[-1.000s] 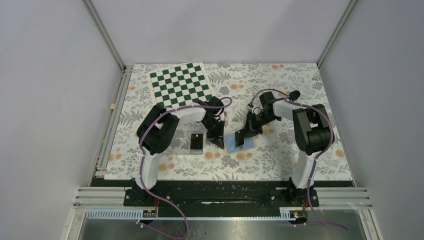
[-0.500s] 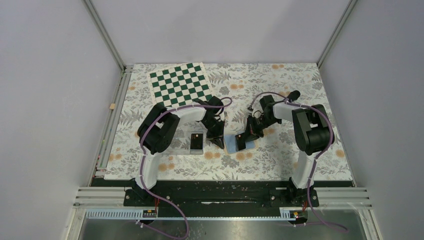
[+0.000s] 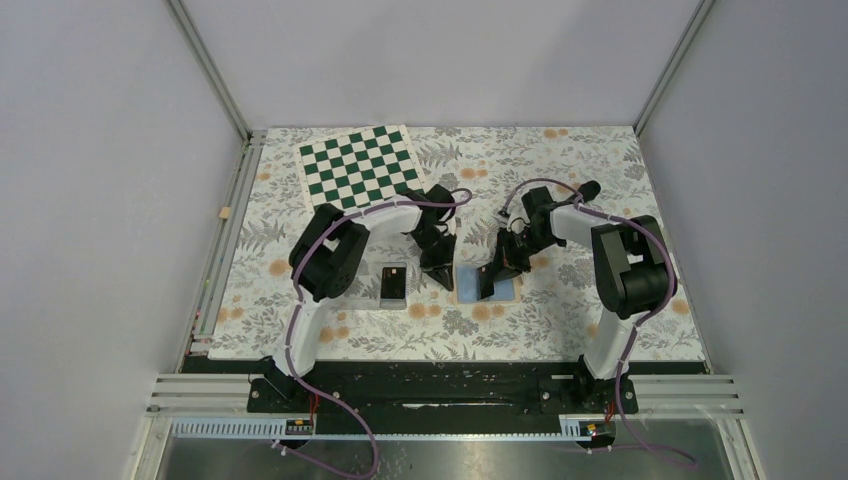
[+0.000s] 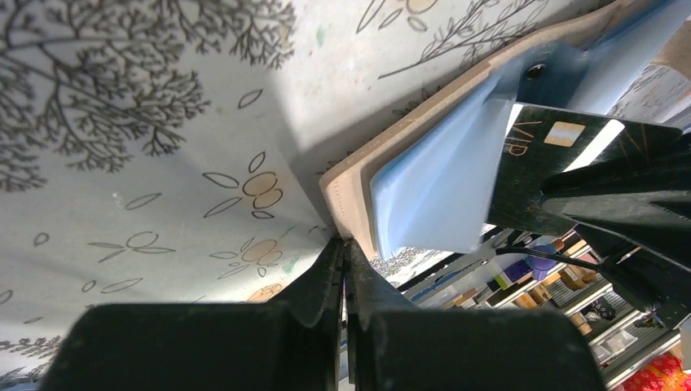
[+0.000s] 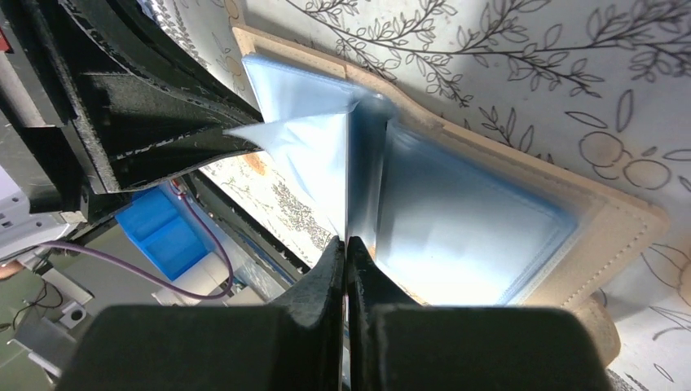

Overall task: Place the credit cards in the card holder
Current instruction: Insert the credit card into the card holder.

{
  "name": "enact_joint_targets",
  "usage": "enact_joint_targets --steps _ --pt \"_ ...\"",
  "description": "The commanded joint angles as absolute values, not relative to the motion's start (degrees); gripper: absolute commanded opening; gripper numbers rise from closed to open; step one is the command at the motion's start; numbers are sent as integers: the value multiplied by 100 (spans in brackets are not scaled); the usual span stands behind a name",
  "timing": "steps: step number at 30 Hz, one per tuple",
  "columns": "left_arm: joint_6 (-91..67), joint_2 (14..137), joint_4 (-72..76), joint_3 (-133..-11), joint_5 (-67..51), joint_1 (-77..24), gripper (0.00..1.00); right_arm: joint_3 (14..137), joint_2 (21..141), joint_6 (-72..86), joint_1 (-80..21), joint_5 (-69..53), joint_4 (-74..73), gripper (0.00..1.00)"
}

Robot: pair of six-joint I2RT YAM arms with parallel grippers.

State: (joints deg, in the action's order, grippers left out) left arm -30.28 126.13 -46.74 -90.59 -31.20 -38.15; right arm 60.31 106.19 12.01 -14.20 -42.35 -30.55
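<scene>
The card holder lies open on the flowered cloth, tan outside, light blue lining up. My right gripper is shut on a black credit card marked VIP. From the right wrist the card appears edge-on, its far end in a lifted blue pocket, with the gripper right behind it. My left gripper is shut on the holder's tan left edge. Another black credit card lies left of it.
The other card rests in a clear plastic tray beside the left arm. A green and white chessboard mat lies at the back left. A black marker lies behind the right arm. Grey walls close in both sides.
The right gripper has stayed over the open holder with the card. The holder has turned a little squarer. The left arm has shifted slightly right and back.
</scene>
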Motion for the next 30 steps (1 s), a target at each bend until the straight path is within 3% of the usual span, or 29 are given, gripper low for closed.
enact_joint_targets --steps 1,19,26,30 --pt "-2778 13065 -4536 -9447 -2370 -3770 0 6036 10398 1274 -1435 -3930 -3125 0" --pt "-2729 13272 -4725 -9738 -2286 -3735 0 6142 10856 1532 -1433 -3780 -2969 5" --pt "-2742 13225 -4726 -9738 -2339 -3735 0 6186 10796 1553 -1446 -3367 -3161 19" --pt "-2750 13219 -4725 -9747 -2396 -3735 0 6309 10839 1526 -1495 -3162 -3362 32"
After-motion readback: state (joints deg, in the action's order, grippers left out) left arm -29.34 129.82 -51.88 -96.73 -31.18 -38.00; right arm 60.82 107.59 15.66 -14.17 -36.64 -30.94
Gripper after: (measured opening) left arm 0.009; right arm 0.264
